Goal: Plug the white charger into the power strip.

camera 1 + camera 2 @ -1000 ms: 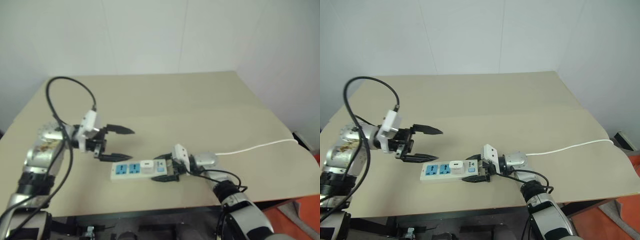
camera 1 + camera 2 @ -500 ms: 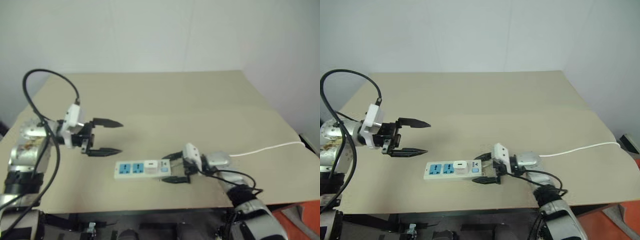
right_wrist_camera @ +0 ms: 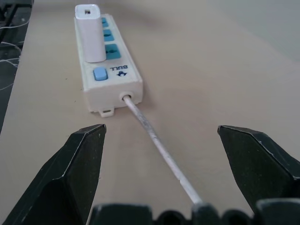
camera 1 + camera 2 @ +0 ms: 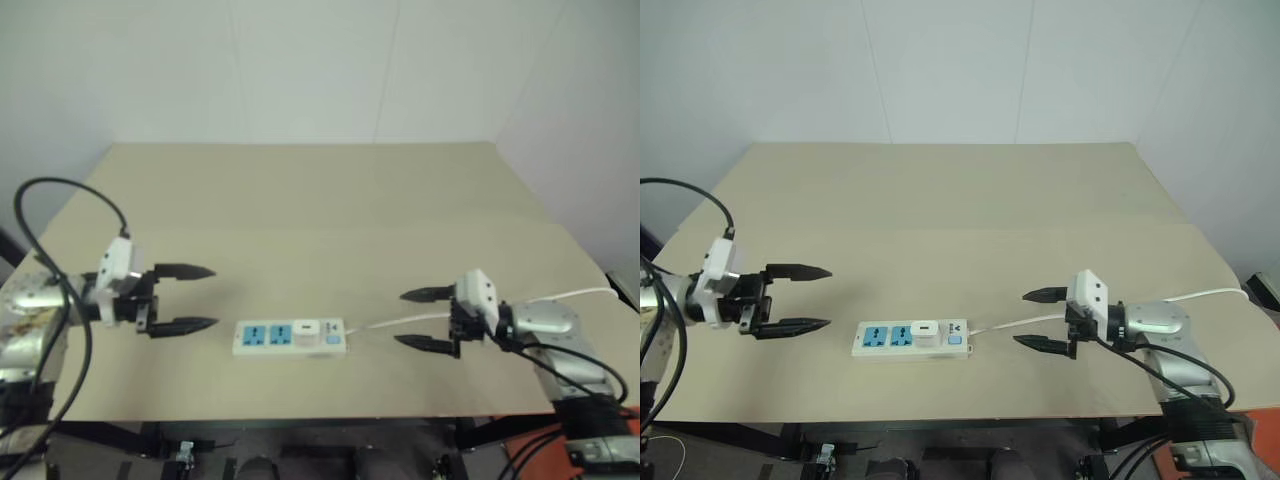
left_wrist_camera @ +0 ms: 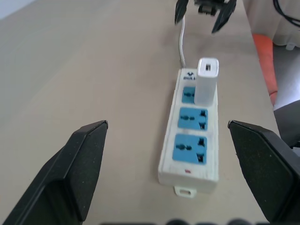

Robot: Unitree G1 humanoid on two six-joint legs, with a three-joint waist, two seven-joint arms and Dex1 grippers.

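The bench (image 4: 970, 200) is a broad tan top against a pale wall; near its front edge lies the strip (image 4: 910, 339), flat and lengthwise, with two blue sockets bare toward the robot's left; its cord (image 4: 1200, 297) runs off the right end, passing under the right claw toward the bench's right edge; the left claw (image 4: 800, 298) hangs well above the bench to the left of the strip, well apart from it, fingers spread wide and gripping nothing; the right claw (image 4: 1035, 319) hangs over the cord to the right of the strip, pointing at it, fingers likewise wide and empty; the charger (image 4: 924, 329) stands upright in the third socket, next to the blue switch (image 3: 99, 74).
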